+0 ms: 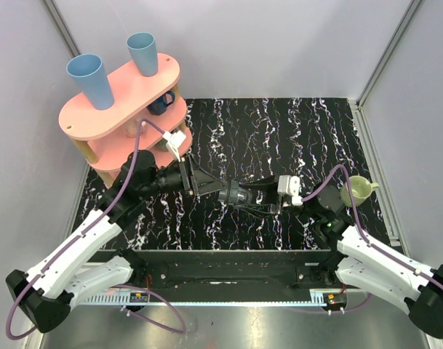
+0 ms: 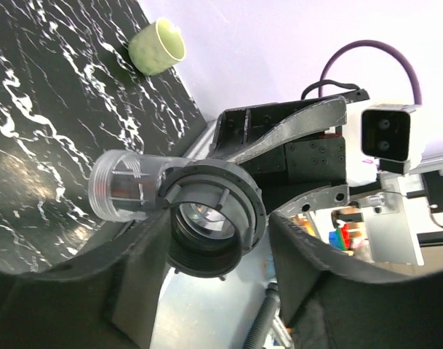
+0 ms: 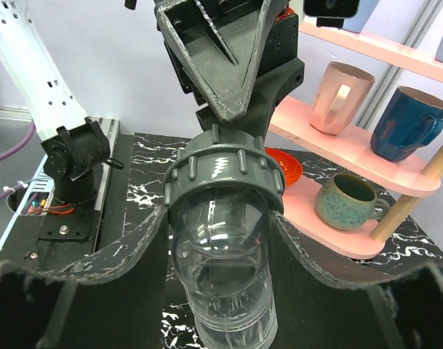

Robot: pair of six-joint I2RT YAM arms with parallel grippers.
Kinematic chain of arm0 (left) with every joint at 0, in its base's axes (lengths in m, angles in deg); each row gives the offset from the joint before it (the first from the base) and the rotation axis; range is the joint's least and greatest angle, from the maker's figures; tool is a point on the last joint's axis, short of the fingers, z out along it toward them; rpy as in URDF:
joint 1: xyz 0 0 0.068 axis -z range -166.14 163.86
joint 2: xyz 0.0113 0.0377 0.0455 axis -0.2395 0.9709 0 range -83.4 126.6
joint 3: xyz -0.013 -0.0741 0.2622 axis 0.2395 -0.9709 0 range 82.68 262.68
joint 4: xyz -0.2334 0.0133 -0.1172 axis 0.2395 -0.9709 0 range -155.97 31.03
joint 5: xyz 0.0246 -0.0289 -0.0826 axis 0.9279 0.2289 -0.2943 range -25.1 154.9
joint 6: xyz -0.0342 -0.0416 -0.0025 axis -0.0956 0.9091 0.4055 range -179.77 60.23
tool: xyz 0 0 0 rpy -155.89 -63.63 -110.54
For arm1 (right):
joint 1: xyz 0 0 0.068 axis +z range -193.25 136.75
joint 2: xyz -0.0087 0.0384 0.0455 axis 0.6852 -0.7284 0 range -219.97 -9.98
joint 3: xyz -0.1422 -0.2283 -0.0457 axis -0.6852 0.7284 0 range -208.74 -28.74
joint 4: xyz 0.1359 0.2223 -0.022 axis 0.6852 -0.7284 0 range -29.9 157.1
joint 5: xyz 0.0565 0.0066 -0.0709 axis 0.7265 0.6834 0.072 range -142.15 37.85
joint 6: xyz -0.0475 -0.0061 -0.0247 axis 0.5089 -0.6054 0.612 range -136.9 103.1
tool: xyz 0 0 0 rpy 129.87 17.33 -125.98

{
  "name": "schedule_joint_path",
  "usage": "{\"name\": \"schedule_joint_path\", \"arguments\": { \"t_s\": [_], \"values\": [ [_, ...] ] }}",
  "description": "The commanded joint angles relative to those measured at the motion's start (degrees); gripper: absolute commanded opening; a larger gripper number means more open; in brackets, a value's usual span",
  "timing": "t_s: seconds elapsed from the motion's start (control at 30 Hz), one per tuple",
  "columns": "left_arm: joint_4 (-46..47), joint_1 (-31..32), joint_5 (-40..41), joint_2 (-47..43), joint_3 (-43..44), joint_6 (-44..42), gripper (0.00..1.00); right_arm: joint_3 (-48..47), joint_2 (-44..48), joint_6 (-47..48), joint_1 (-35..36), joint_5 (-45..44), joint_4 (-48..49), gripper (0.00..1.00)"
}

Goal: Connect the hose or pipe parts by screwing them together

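The pipe parts hang in mid-air between both arms: a clear elbow tube (image 3: 222, 269) topped by a grey ribbed nut (image 3: 222, 174), with a dark threaded collar (image 2: 205, 251) sticking out of the nut (image 2: 239, 190) toward the left wrist. My right gripper (image 3: 220, 218) is shut on the clear elbow, one finger pressed on each side. My left gripper (image 2: 217, 218) stands around the nut and collar. Its left finger lies against them, and a thin gap shows at the right finger. In the top view the parts (image 1: 232, 193) sit between the left gripper (image 1: 215, 187) and the right gripper (image 1: 254, 195).
A pink three-tier shelf (image 1: 119, 94) stands at the back left with two blue cups (image 1: 90, 80) on top and mugs (image 3: 340, 94) on its lower tiers. A pale green cup (image 1: 357, 191) sits at the right edge of the black marbled mat (image 1: 279, 138).
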Motion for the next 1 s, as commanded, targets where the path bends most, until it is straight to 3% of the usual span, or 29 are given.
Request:
{"name": "schedule_joint_path", "arguments": {
  "t_s": [0.0, 0.13, 0.27, 0.4, 0.6, 0.73, 0.97],
  "values": [
    [7.9, -0.3, -5.1, 0.8, -0.5, 5.7, 0.54, -0.4, 1.3, 2.2, 0.6, 0.5, 4.2, 0.00],
    [11.4, -0.3, -6.9, 1.2, -3.0, 6.5, 0.35, -0.5, 1.0, 1.2, 0.8, -1.0, 4.2, 0.00],
    [23.3, -0.3, -10.2, 1.2, -7.2, 10.0, 0.16, -0.8, 0.1, -2.2, 0.8, -1.5, 5.5, 0.00],
    [22.8, -0.3, -13.6, 2.7, -7.3, 7.3, 0.00, -0.7, -0.4, -5.3, 0.7, -3.6, 7.0, 0.00],
    [24.3, -0.3, -13.9, 0.6, -9.8, -2.2, 0.00, -3.3, -2.4, -12.1, 0.6, -3.1, 5.0, 0.00],
    [21.4, -0.3, -13.9, -1.9, -11.1, -16.9, 0.00, -3.7, -3.2, -18.0, 0.7, -2.0, 5.6, 0.00],
    [19.3, -0.3, -15.9, -7.2, -14.6, -33.6, 0.00, -3.9, -3.9, -29.6, 0.6, -0.8, 8.7, 0.00]
  ]
}}
